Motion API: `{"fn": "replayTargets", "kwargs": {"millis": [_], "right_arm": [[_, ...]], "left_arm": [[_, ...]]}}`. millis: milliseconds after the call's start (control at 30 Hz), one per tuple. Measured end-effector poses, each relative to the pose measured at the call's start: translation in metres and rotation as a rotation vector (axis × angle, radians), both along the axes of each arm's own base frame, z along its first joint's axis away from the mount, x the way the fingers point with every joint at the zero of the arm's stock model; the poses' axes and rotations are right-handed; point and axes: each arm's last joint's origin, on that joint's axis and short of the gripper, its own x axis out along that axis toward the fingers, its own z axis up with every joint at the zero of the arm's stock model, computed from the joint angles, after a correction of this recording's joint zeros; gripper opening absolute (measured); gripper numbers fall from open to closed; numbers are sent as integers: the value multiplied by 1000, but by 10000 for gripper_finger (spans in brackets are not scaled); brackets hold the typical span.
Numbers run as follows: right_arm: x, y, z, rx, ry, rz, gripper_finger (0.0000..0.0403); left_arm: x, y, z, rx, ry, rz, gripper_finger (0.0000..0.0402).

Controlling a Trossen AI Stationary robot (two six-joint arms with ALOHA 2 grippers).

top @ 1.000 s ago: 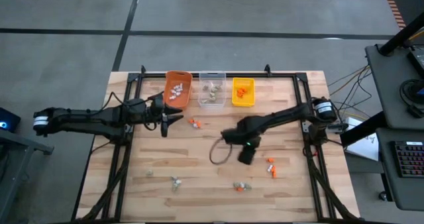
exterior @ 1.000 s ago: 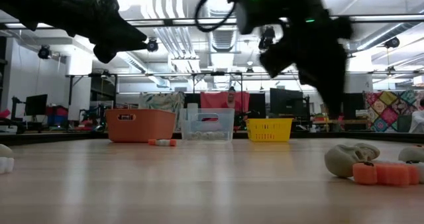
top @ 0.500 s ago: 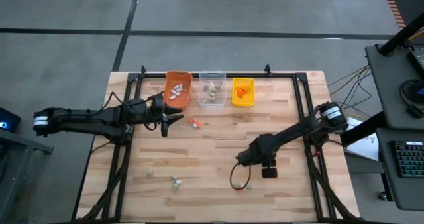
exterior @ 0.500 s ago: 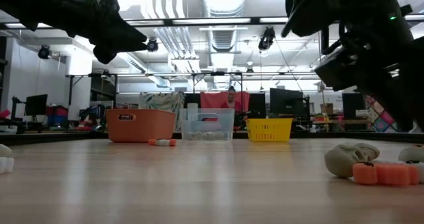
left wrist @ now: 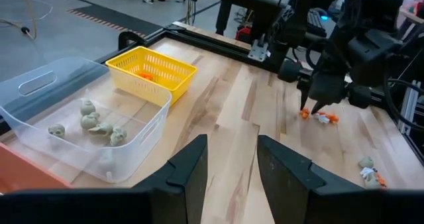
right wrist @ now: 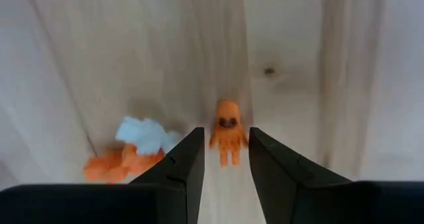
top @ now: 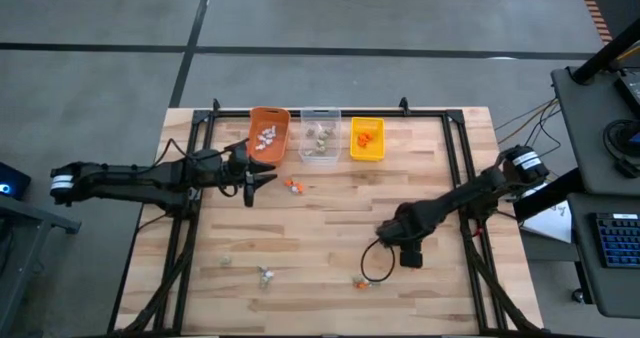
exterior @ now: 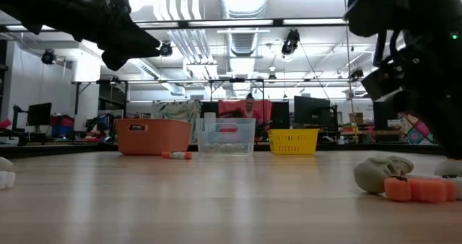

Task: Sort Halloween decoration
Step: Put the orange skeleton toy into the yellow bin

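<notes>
Small Halloween trinkets lie scattered on the wooden table (top: 330, 213). An orange figure (right wrist: 228, 128) lies flat right under my right gripper (right wrist: 225, 132), which points down, open, a finger on either side above it, touching nothing. A white piece (right wrist: 144, 135) and an orange piece (right wrist: 114, 168) lie beside it. In the high view the right gripper (top: 404, 242) covers these. My left gripper (top: 262, 175) hangs open and empty in front of the orange bin (top: 268, 130).
The clear bin (left wrist: 79, 124) holds grey-tan skulls, and the yellow bin (left wrist: 151, 70) holds orange pieces. Loose trinkets lie at the centre (top: 291, 185), near the front edge (top: 265, 275) and front centre (top: 365, 281). A black frame (top: 190, 228) runs along the table's sides.
My right gripper has travelled toward the table's right and near edges and come down over the orange and white trinkets there, rolling a little on the way. Its fingers have stayed open. The left arm has kept still.
</notes>
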Motion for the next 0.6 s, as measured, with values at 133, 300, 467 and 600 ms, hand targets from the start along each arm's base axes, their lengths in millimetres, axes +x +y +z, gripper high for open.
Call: {"fn": "replayTargets", "kwargs": {"millis": [133,300,467,600], "right_arm": [[-2,2,-11,10,-40,-9,107],[-3,1,-19,-26,-25,-6,105],[-3,0,-19,-44,-34,1,76],[-2,1,-17,-46,-38,1,36]], "left_arm": [[1,0,-1,-1,7,0,114],[3,0,-3,-2,15,1,114],[5,1,-4,-2,21,2,114],[8,1,-6,-3,27,2,114]]}}
